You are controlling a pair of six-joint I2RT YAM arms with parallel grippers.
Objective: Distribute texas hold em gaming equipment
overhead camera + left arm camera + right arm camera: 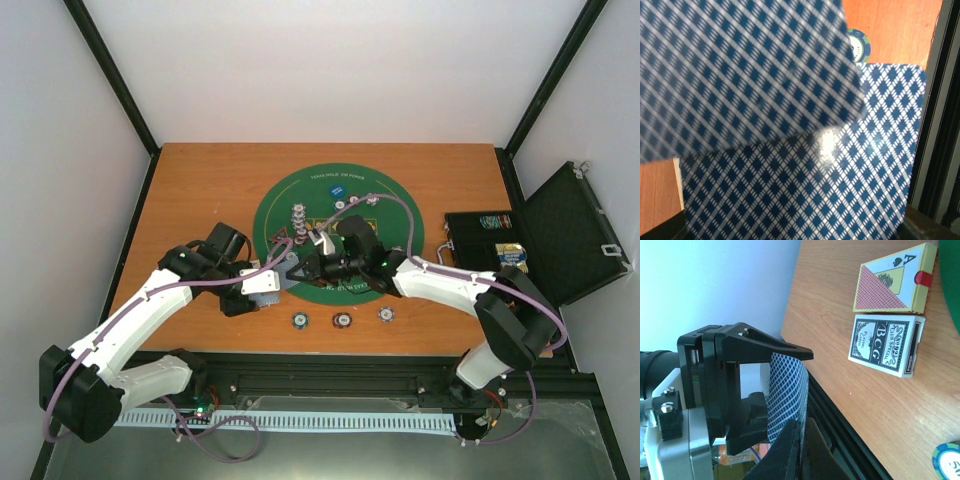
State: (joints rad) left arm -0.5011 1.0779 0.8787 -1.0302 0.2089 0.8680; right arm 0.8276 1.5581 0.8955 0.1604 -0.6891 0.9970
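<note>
Now the left gripper (787,380) clamps a stack of blue diamond-backed playing cards (805,190) at the left rim of the round green mat (290,195). The right gripper (801,432), closed, pinches the top card (740,75) by its edge. Two card boxes lie on the wooden table (200,190) left of the mat.

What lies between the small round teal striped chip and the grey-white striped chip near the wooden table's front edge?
A small round brown striped chip, apart from the teal chip and the grey-white chip; the top external view shows it.
</note>
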